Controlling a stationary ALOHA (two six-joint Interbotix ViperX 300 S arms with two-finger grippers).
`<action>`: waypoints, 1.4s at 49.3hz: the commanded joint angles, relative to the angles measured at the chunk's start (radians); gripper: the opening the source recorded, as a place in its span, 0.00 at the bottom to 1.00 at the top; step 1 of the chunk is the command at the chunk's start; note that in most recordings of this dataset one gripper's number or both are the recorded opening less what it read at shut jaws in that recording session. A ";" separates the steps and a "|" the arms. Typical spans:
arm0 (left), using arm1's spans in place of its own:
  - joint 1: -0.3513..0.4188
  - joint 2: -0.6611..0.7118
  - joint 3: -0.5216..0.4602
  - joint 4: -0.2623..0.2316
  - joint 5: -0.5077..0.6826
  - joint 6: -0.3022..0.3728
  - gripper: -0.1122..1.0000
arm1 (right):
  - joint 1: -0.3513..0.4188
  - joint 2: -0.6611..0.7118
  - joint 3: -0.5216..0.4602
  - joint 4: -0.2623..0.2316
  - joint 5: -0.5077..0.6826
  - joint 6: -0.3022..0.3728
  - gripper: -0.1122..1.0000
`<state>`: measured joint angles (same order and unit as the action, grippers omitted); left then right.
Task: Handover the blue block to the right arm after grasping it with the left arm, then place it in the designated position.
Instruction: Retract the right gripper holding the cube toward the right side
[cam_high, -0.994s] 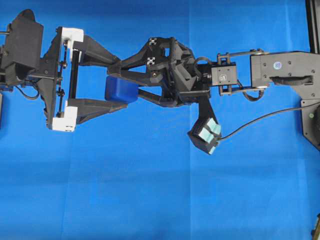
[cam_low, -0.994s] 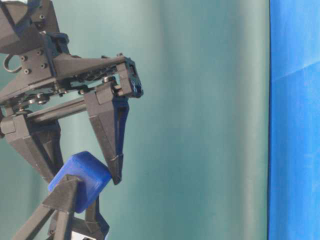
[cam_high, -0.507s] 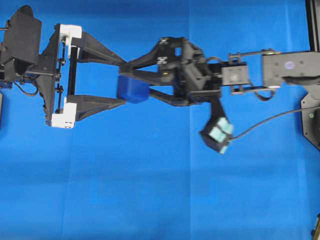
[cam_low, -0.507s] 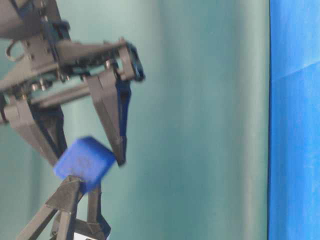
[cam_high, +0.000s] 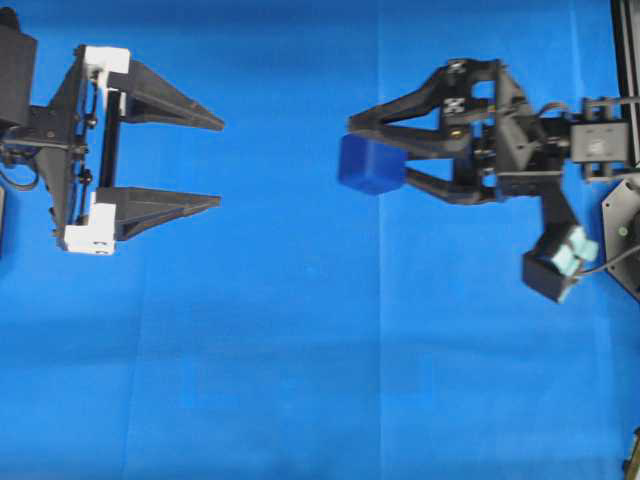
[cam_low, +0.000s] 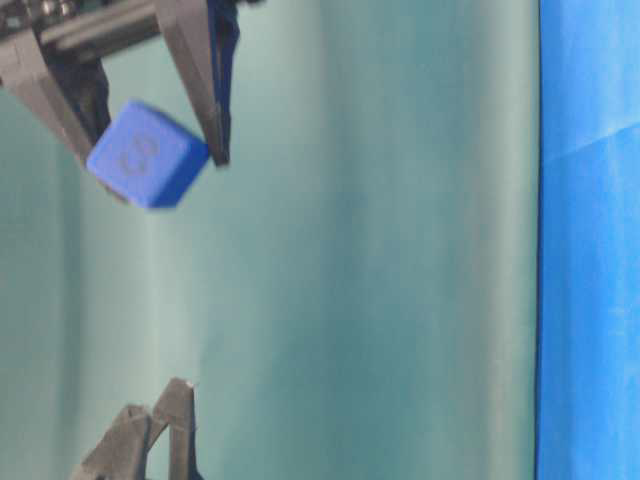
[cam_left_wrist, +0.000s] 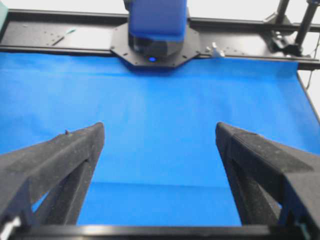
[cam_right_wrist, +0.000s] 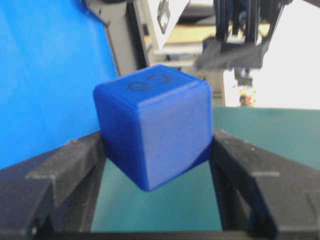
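Above the blue cloth (cam_high: 300, 380), right of centre in the overhead view, the right gripper (cam_high: 362, 152) is clamped on the blue block (cam_high: 368, 165), which sits at its very fingertips, pinched from both sides and clear of the surface. Right wrist view confirms it: block (cam_right_wrist: 152, 122) wedged between the two black fingers (cam_right_wrist: 65, 165), tilted with one corner down, embossed mark on the top face. Table-level view shows the block (cam_low: 145, 152) high in frame between the prongs, also tilted; the picture is blurred, so exactly how deep it sits in the grip is hard to say.

The left gripper (cam_high: 215, 162) is wide open and holds nothing, well apart from the block across the middle of the cloth. Left wrist view shows only bare cloth between its spread fingers (cam_left_wrist: 60, 160).

Handover looks complete. What remains is placing. The block projects from the right gripper's tips toward the left arm, and the right arm alone carries it. No marked target spot shows on the cloth in any view, so which way the placement lies can't be told.
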<state>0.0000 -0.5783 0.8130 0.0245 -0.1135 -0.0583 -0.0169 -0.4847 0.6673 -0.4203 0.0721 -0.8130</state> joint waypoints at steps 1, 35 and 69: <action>0.002 -0.021 -0.006 0.000 -0.002 0.002 0.94 | 0.002 -0.034 -0.003 0.005 0.037 0.005 0.59; 0.002 -0.015 -0.009 -0.002 -0.002 0.002 0.94 | 0.002 -0.044 0.000 0.109 0.063 0.104 0.59; 0.002 -0.012 -0.011 0.000 -0.002 0.006 0.94 | 0.002 -0.055 0.006 0.230 0.063 0.917 0.59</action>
<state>0.0000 -0.5875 0.8191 0.0245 -0.1074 -0.0537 -0.0169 -0.5292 0.6842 -0.1902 0.1396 0.0568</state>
